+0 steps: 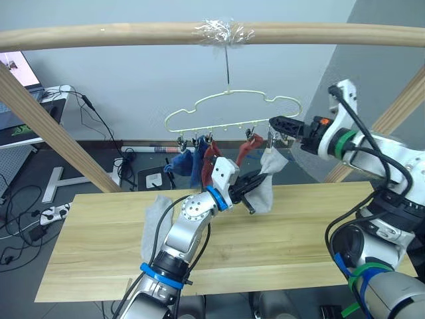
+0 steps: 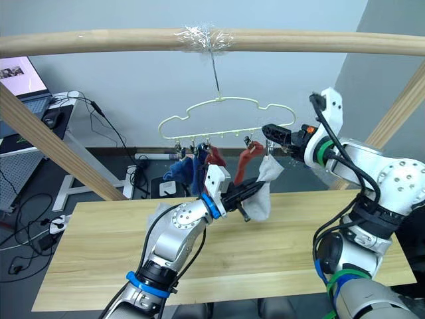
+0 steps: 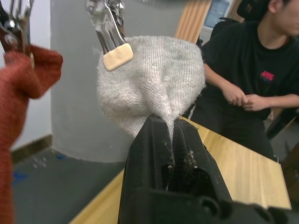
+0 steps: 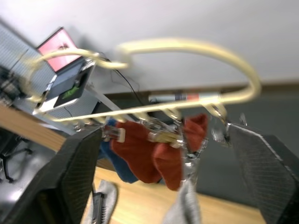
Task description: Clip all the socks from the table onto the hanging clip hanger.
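A thin, pale yellow-green wire hanger with a wavy outline hangs at upper centre of the head view, its hook taped to a round wooden pole that crosses the top of the frame. Along its lower bar sit small metal clips. From left to right they hold two blue socks, two rust red socks and, at the right end, a light grey sock of ribbed knit.

The left gripper, at centre frame, is clenched on the middle of that grey sock; in the left wrist view its black fingers pinch the fabric while a metal clip with a cream pad bites the sock's top edge. The right gripper, right of centre, is up at the hanger's right end with its jaws spread wide; the right wrist view shows its two fingers well apart on either side of the clips.

A second grey sock lies flat on the table, left of centre, partly behind the left arm. The table is a wide light wooden plank top with pale yellow-brown grain.

Behind it are a grey wall, a dark floor with cables at left, and a laptop at upper left. A person in a black shirt sits at the table's far side in the left wrist view.
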{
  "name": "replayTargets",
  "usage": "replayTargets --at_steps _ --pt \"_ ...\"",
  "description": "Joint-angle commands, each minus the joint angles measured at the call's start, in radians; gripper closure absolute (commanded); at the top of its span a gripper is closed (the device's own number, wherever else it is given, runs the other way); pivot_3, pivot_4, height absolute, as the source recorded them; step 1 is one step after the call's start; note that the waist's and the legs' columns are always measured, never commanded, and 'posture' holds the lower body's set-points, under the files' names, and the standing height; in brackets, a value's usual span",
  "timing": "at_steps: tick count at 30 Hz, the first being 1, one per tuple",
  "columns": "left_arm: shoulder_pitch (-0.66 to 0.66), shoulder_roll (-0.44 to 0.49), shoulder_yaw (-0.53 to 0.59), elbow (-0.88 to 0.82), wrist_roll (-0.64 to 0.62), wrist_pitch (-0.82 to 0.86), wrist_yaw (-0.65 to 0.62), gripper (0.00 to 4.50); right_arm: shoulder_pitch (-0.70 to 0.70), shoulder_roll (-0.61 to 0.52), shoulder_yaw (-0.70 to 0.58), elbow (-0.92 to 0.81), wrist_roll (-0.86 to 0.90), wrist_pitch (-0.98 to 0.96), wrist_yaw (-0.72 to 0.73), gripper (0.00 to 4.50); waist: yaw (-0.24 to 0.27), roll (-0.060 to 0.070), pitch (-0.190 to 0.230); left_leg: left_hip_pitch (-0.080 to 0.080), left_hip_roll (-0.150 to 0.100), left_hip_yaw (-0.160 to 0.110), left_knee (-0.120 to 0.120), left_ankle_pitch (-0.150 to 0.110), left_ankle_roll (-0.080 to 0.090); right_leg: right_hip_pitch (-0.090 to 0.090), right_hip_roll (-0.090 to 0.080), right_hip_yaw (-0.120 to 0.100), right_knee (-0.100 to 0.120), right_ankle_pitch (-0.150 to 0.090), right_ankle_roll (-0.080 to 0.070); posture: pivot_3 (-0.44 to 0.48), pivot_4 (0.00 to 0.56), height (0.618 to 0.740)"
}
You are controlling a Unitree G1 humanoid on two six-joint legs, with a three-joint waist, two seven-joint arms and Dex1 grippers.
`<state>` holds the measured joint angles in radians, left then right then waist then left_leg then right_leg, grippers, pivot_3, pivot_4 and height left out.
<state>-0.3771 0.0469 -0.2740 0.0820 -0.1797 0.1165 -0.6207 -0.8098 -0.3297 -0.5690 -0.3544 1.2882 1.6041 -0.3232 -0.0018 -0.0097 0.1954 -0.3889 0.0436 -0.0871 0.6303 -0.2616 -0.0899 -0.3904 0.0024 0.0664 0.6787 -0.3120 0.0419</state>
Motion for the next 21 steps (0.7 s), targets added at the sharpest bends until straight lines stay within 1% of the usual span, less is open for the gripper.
replayTargets --at_steps 1,4,5,7,10,12,15,18,21 --pt "-0.013 -0.020 0.028 -0.027 -0.061 0.071 -0.004 3.68 0.101 -0.061 0.044 -0.171 0.050 -0.034 0.032 0.00 -0.001 0.000 0.000 -0.001 0.000 0.000 0.000 0.000 0.000 0.000 0.000 0.000 0.000 0.000 0.000 0.029 0.186 0.740" --pt "-0.017 -0.014 0.035 -0.011 -0.070 0.092 -0.012 2.90 0.199 -0.117 0.092 -0.263 0.014 -0.089 0.049 0.00 -0.004 0.000 0.000 -0.001 0.000 0.000 0.000 0.000 0.000 -0.001 0.000 0.000 0.000 0.000 0.000 0.023 0.184 0.740" --pt "-0.016 -0.008 0.038 -0.001 -0.070 0.100 -0.016 2.61 0.243 -0.147 0.119 -0.304 -0.018 -0.113 0.070 0.00 -0.005 0.000 0.000 -0.001 0.000 0.000 0.000 0.000 0.000 -0.001 0.000 0.000 0.000 0.000 0.000 0.023 0.184 0.740" --pt "-0.014 0.017 0.045 0.017 -0.065 0.097 -0.033 2.18 0.358 -0.169 0.170 -0.389 -0.111 -0.186 0.079 0.00 -0.007 0.000 0.000 -0.001 0.000 0.000 0.000 0.000 0.000 -0.001 0.000 0.000 0.000 0.000 0.000 0.021 0.181 0.740" --pt "-0.010 0.067 0.056 0.006 -0.057 0.084 -0.059 1.44 0.486 -0.179 0.255 -0.461 -0.247 -0.312 0.102 0.00 -0.014 0.000 0.000 0.000 0.001 0.000 0.000 0.000 0.000 -0.001 0.002 0.001 0.000 0.000 0.001 0.024 0.178 0.740" --pt "-0.007 0.112 0.068 -0.013 -0.060 0.079 -0.085 0.93 0.568 -0.156 0.313 -0.492 -0.332 -0.404 0.119 0.00 -0.022 0.000 0.000 0.000 0.001 0.001 0.000 0.000 0.000 -0.001 0.002 0.001 0.001 0.000 0.001 0.036 0.174 0.740" --pt "-0.011 0.177 0.116 -0.070 -0.117 0.120 -0.131 0.09 0.647 -0.129 0.407 -0.516 -0.486 -0.547 0.124 0.00 -0.029 0.000 0.000 0.000 0.001 0.000 0.000 0.000 -0.001 -0.001 0.002 0.001 0.001 -0.001 0.001 0.043 0.172 0.740" --pt "-0.020 0.246 0.143 -0.114 -0.135 0.117 -0.184 0.04 0.671 -0.115 0.490 -0.507 -0.635 -0.669 0.126 0.00 -0.030 0.000 0.000 0.001 0.001 0.001 0.000 0.001 -0.001 -0.001 0.002 0.001 0.001 -0.001 0.001 0.066 0.164 0.740" --pt "-0.037 0.324 0.192 -0.191 -0.189 0.117 -0.265 0.00 0.646 -0.090 0.573 -0.461 -0.776 -0.755 0.088 0.48 -0.025 -0.001 0.000 0.001 0.001 0.000 0.001 0.001 -0.001 -0.001 0.001 0.001 0.001 -0.001 0.001 0.087 0.154 0.740"
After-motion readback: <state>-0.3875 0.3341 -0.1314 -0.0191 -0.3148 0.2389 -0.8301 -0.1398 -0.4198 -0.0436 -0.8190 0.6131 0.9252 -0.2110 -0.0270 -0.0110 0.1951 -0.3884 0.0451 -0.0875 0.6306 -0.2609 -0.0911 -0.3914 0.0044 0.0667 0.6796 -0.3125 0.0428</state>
